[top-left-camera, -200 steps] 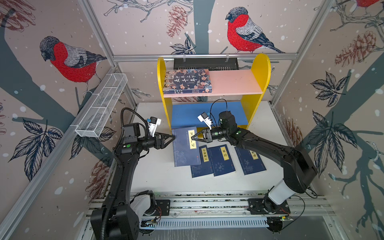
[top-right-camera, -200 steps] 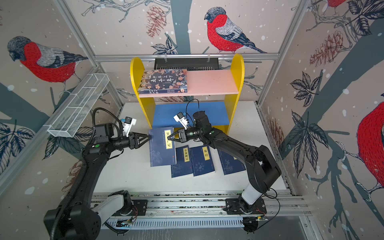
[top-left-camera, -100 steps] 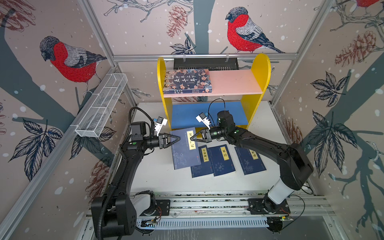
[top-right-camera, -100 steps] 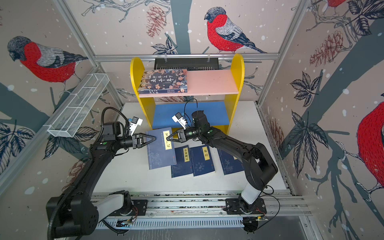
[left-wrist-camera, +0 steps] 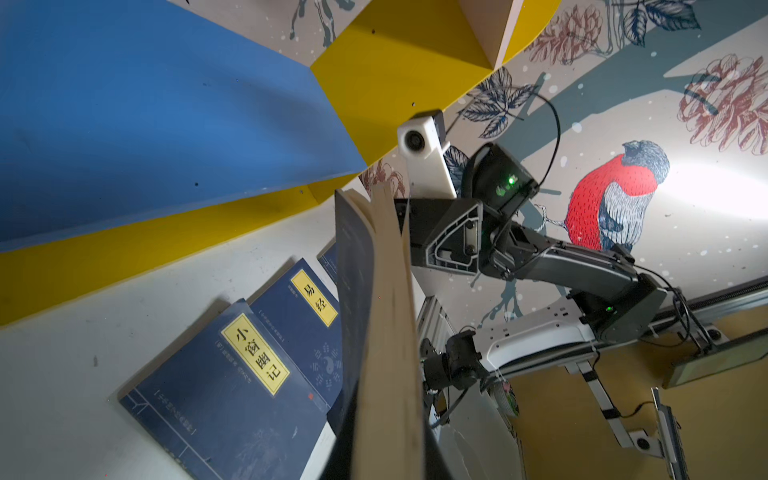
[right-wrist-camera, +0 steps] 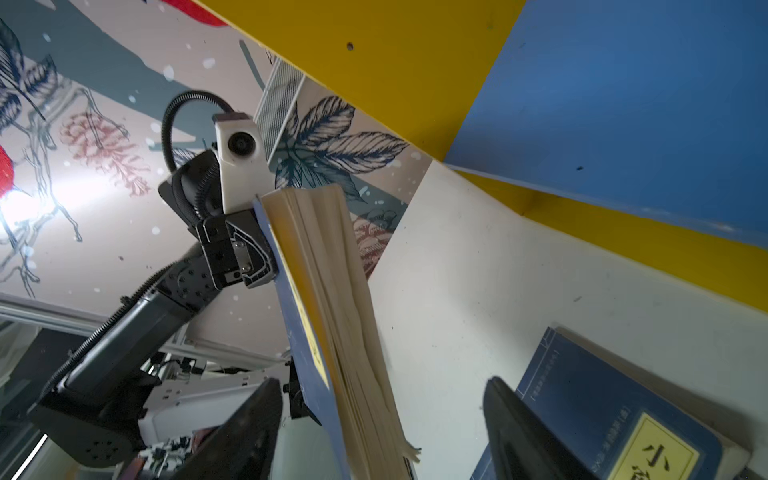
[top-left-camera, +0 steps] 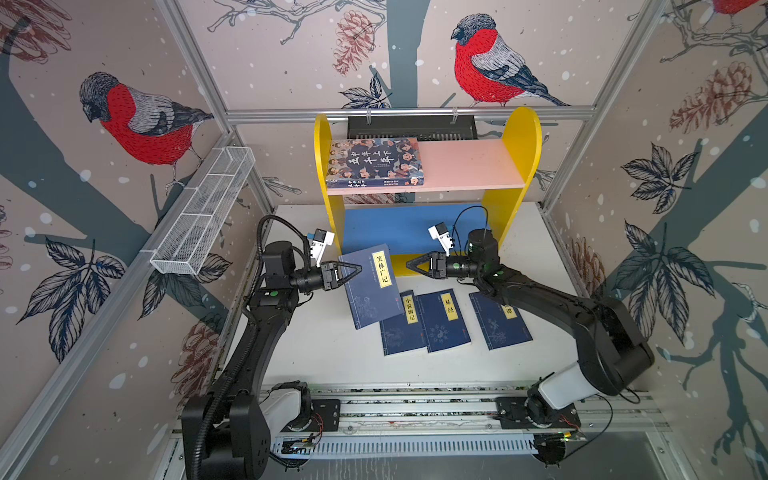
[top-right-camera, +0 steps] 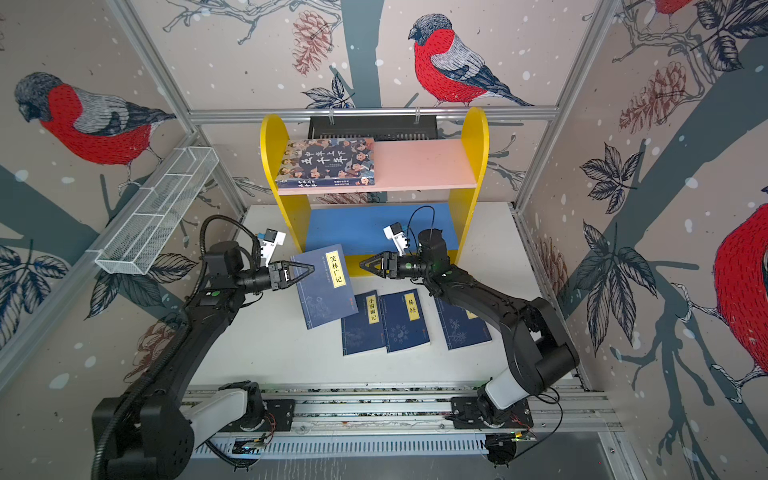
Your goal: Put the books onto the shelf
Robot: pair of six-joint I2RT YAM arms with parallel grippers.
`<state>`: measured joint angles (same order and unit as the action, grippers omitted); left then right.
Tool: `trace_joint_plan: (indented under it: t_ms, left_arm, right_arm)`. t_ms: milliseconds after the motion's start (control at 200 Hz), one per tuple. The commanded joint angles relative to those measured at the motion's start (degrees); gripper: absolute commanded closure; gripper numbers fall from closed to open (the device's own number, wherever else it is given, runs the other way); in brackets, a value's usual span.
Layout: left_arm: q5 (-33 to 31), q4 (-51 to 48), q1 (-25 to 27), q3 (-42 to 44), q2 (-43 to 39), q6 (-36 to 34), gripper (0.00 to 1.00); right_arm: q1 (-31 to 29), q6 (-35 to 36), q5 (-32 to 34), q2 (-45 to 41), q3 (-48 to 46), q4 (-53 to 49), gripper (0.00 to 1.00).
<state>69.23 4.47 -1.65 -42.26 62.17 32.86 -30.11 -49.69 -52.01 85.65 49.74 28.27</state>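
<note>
A white tabletop [top-left-camera: 324, 357] sits inside an aluminium-framed cell lined with bullfinch wallpaper [top-left-camera: 137, 120]. A white wire mesh basket [top-left-camera: 203, 208] hangs on the left wall. At the back stands the shelf [top-left-camera: 519, 166], with a black vented tray [top-left-camera: 411, 126] behind it. The illustrated book [top-left-camera: 374, 162] lies flat on the left of its pink upper board [top-left-camera: 469, 164], and its blue lower board [top-left-camera: 386, 226] is bare. Three navy books [top-left-camera: 442, 320] lie flat on the tabletop in front, the left two overlapping and the third partly under the right arm.

The left gripper [top-left-camera: 356, 270] is clamped on the left edge of a fourth navy book [top-left-camera: 370, 286], which is lifted and tilted in front of the shelf. The right gripper [top-left-camera: 411, 264] stands just beside that book's right edge without touching it. In the right wrist view its fingers [right-wrist-camera: 249, 428] are spread wide and hold nothing.
</note>
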Motion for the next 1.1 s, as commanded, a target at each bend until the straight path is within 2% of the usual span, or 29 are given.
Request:
trace_joint_plan:
  t_ms: [0, 70, 250, 350, 465, 570, 760, 900, 1090]
  left_arm:
    - [-5.5, 20.0, 0.0, 2.1, -1.1, 17.9, 1.00]
    - [-8.3, 26.2, 0.0, 3.4, -1.5, 24.0, 1.00]
    - [-13.8, 34.3, 0.1, 5.2, -1.5, 31.8, 1.00]
    - [-18.0, 38.1, 0.1, 6.2, -1.2, 36.7, 1.00]
    - [-19.7, 42.1, 0.1, 7.9, -0.1, 40.6, 1.00]
    - [-20.9, 45.2, 0.1, 9.4, 0.0, 43.0, 1.00]
    - [-21.5, 46.2, 0.4, 10.2, -1.1, 43.1, 1.00]
    - [-21.5, 39.3, 1.3, 9.2, -1.8, 37.2, 1.00]
    - [-22.1, 41.8, 1.2, 11.0, -1.8, 38.9, 1.00]
  right_arm:
    - [-0.7, -4.0, 3.6, -4.0, -3.3, 7.8, 0.19]
    - [-2.2, -5.0, 5.0, -6.3, -5.6, 8.4, 0.19]
    - [-7.8, -11.9, 12.5, -11.6, -13.5, 17.7, 0.11]
    - [-11.1, -13.2, 16.8, -13.0, -15.5, 19.3, 0.10]
    - [-14.1, -15.4, 20.9, -13.3, -17.4, 23.6, 0.05]
    - [-15.9, -17.3, 21.8, -10.5, -16.7, 27.2, 0.04]
    - [-17.5, -21.5, 20.8, -2.7, -13.8, 35.6, 0.06]
    - [-18.0, -23.0, 20.3, 2.1, -10.7, 39.8, 0.07]
    - [-18.3, -26.7, 19.7, 8.1, -8.4, 46.5, 0.11]
